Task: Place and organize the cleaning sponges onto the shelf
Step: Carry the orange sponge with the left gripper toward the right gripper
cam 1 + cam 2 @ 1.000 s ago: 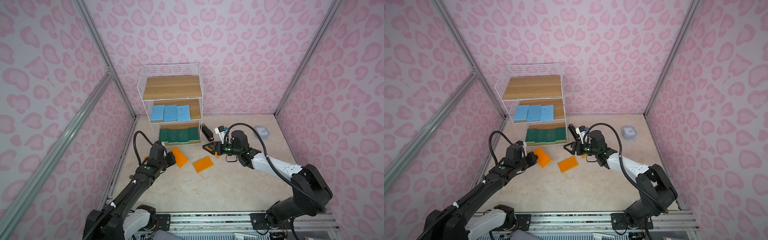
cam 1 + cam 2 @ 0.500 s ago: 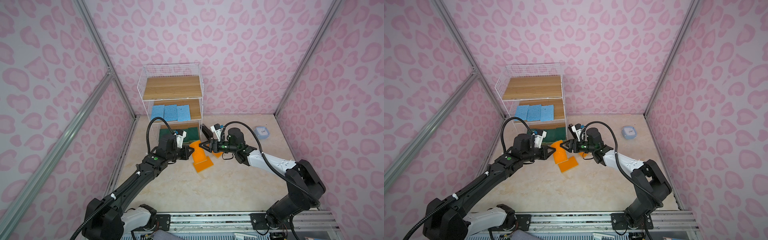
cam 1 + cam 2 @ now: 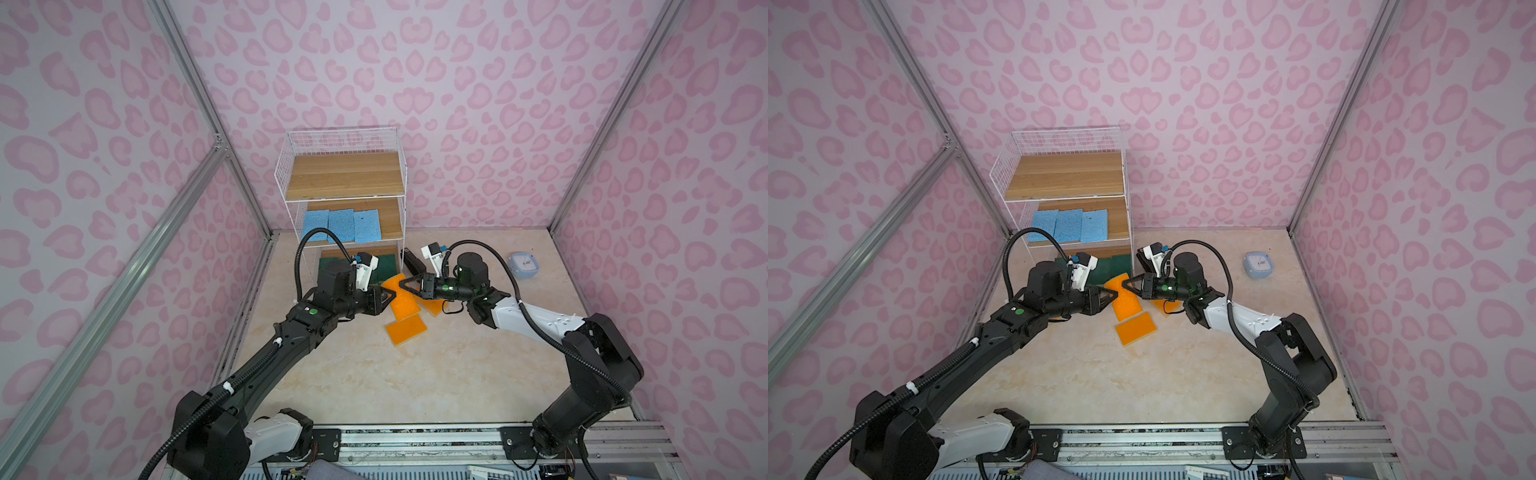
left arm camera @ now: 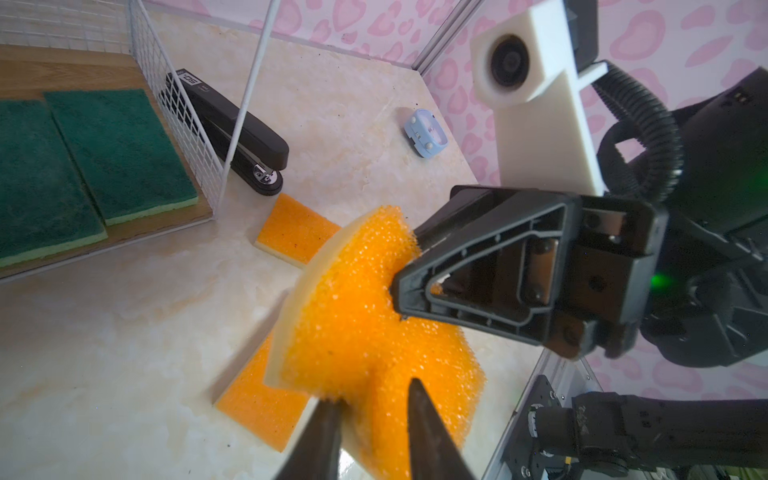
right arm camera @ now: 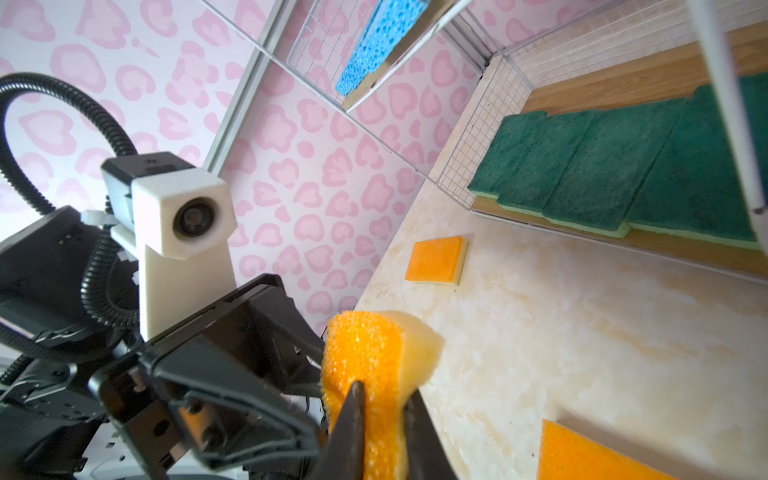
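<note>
Both top views are bright and evenly lit from above, leaving only soft, faint shadows on the pale floor (image 3: 374, 374). The wide lens splays the wall posts (image 3: 195, 83) toward the corners. In the wrist views the orange sponge (image 4: 353, 324), very close, looks slightly soft. The pink walls (image 4: 706, 33) behind blur and wash out.

I am making out only one marking: two small white characters, seemingly "50", on the black stapler (image 4: 232, 120), at its end beside the shelf (image 4: 62, 68). The stapler is lying at twelve o'clock from the middle of the floor (image 3: 415, 374). The blue case (image 4: 426, 139), at two o'clock, is showing nothing legible.
</note>
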Controlling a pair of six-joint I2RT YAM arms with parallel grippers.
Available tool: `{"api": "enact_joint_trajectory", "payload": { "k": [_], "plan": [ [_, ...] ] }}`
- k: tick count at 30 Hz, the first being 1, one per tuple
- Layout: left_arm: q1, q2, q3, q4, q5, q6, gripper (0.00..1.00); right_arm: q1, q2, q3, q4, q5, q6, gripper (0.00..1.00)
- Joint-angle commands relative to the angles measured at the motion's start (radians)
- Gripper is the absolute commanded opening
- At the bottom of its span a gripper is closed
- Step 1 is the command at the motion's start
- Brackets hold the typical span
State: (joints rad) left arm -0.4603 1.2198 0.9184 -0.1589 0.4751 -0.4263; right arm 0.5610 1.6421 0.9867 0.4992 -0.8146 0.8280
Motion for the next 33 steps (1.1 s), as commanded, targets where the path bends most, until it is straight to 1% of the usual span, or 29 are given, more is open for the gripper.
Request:
{"api": "enact_joint_trajectory", "payload": {
  "k": [1, 2, 3, 4, 7, 10, 12, 14, 18, 21, 24, 28, 33],
  "plan": [
    [-0.001, -0.016, 0.005, 0.057, -0.007, -0.024, 0.5, -0.002, -0.019, -0.027, 0.079, 0.042, 0.045, 0.14],
    [-0.001, -0.026, -0.001, 0.069, -0.023, -0.04, 0.69, -0.006, -0.036, -0.038, 0.084, 0.065, 0.054, 0.12],
    [-0.001, -0.037, -0.011, 0.084, -0.045, -0.056, 0.9, -0.01, -0.051, -0.052, 0.088, 0.093, 0.062, 0.1],
    [-0.001, -0.05, -0.024, 0.104, -0.066, -0.078, 0.93, -0.017, -0.07, -0.066, 0.088, 0.121, 0.071, 0.08],
    [-0.015, -0.116, -0.11, 0.233, -0.154, -0.192, 0.93, -0.035, -0.14, -0.119, 0.084, 0.266, 0.118, 0.09],
    [-0.069, -0.174, -0.205, 0.375, -0.28, -0.302, 0.92, -0.031, -0.212, -0.153, -0.005, 0.47, 0.18, 0.11],
    [-0.113, -0.183, -0.241, 0.448, -0.337, -0.376, 0.89, -0.017, -0.247, -0.184, 0.041, 0.554, 0.221, 0.13],
    [-0.161, -0.18, -0.249, 0.473, -0.405, -0.435, 0.87, -0.006, -0.263, -0.192, 0.068, 0.608, 0.255, 0.13],
    [-0.246, -0.204, -0.291, 0.594, -0.515, -0.543, 0.82, 0.003, -0.268, -0.209, 0.155, 0.658, 0.334, 0.11],
    [-0.301, -0.232, -0.326, 0.678, -0.607, -0.587, 0.79, 0.002, -0.267, -0.221, 0.215, 0.682, 0.393, 0.1],
    [-0.324, -0.227, -0.337, 0.73, -0.625, -0.615, 0.74, 0.002, -0.265, -0.218, 0.25, 0.695, 0.435, 0.09],
    [-0.359, -0.203, -0.35, 0.794, -0.647, -0.643, 0.62, 0.012, -0.26, -0.213, 0.287, 0.727, 0.468, 0.08],
    [-0.407, -0.166, -0.343, 0.862, -0.685, -0.652, 0.62, 0.036, -0.245, -0.207, 0.338, 0.77, 0.491, 0.08]
  ]
}}
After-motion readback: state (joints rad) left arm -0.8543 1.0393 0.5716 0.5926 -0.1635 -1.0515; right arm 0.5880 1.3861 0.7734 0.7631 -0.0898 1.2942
